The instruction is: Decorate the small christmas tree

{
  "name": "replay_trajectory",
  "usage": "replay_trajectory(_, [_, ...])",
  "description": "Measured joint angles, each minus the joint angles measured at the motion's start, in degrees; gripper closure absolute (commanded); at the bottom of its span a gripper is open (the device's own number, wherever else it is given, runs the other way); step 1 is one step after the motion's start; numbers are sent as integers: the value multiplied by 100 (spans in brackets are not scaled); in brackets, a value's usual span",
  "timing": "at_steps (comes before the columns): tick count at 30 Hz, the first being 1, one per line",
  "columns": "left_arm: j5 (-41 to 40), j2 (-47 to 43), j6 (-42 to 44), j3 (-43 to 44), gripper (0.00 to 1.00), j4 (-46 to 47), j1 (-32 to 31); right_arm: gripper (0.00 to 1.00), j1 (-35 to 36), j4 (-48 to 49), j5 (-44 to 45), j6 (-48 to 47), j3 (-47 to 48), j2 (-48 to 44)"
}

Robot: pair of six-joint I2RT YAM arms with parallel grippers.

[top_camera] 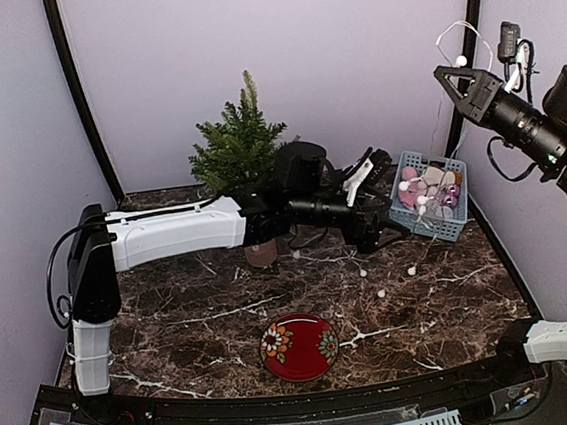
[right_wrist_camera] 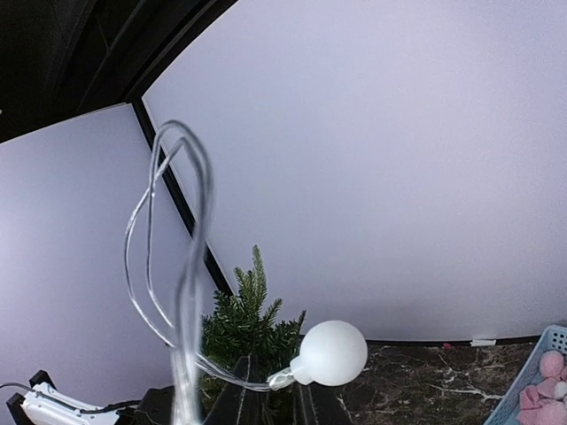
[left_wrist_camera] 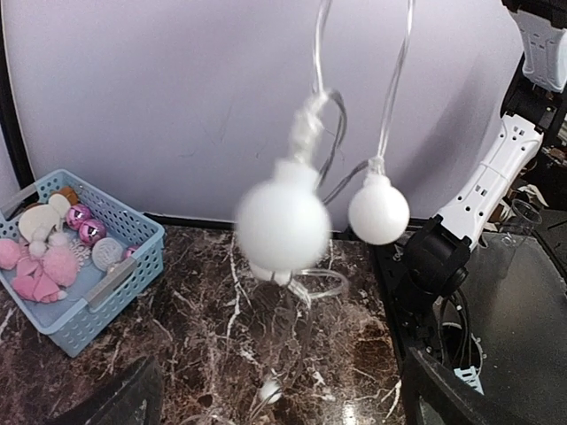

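Note:
The small christmas tree [top_camera: 240, 146] stands at the back left of the marble table on a wood stump [top_camera: 261, 254]; it also shows low in the right wrist view [right_wrist_camera: 248, 319]. My right gripper [top_camera: 443, 77] is raised high at the right, shut on a clear light string [top_camera: 460, 59] with white bulbs. A bulb [right_wrist_camera: 332, 352] lies just past its fingertips [right_wrist_camera: 276, 391]. The string hangs down to the table [top_camera: 411, 271]. My left gripper [top_camera: 373, 204] reaches right of the tree and stands open. Two bulbs [left_wrist_camera: 283, 215] dangle in front of it, above its gap [left_wrist_camera: 283, 412].
A blue basket [top_camera: 455, 224] of pink and white ornaments sits at the back right, and appears at the left in the left wrist view [left_wrist_camera: 133, 274]. A red floral plate [top_camera: 298, 347] lies near the front edge. The right arm's base [left_wrist_camera: 483, 195] stands at the table's right side.

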Motion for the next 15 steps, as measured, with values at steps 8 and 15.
replay_trajectory(8, [247, 400, -350, -44, 6, 485, -162, 100, 0, 44, -315, 153, 133, 74])
replay_trajectory(15, [216, 935, -516, 35, 61, 599, -249, 100, 0, 111, -531, 280, 151, 166])
